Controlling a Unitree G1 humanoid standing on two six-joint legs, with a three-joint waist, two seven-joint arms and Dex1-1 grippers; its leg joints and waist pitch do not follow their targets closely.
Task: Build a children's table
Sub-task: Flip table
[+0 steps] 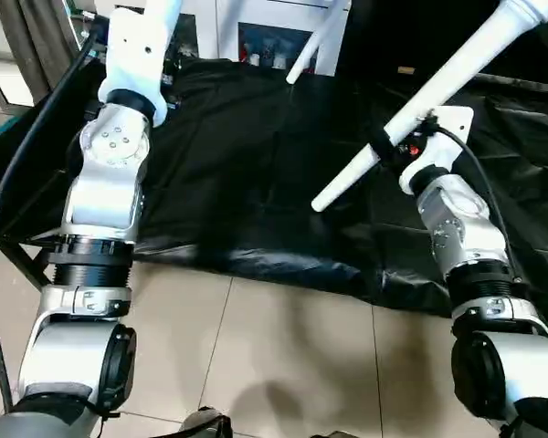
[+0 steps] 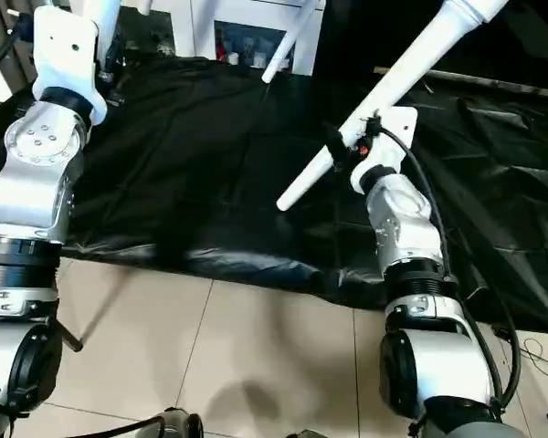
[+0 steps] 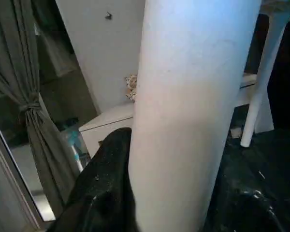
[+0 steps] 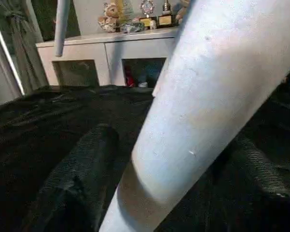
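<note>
Three long white tubular legs of the children's table slant through the air over a black sheet. One leg runs from the upper right down to a tip at mid-scene. My right gripper straddles it low down. In the right wrist view its black fingers stand on either side of that leg with narrow gaps, so it is open. My left arm is raised at the far left. My left gripper is shut on another leg, with a black finger against it. The third leg hangs at the back centre.
A black sheet covers the low work surface; its crumpled front edge meets the beige tile floor. A white cabinet with toys and trophies stands behind. A black cable runs along my left arm, and a curtain hangs at the left.
</note>
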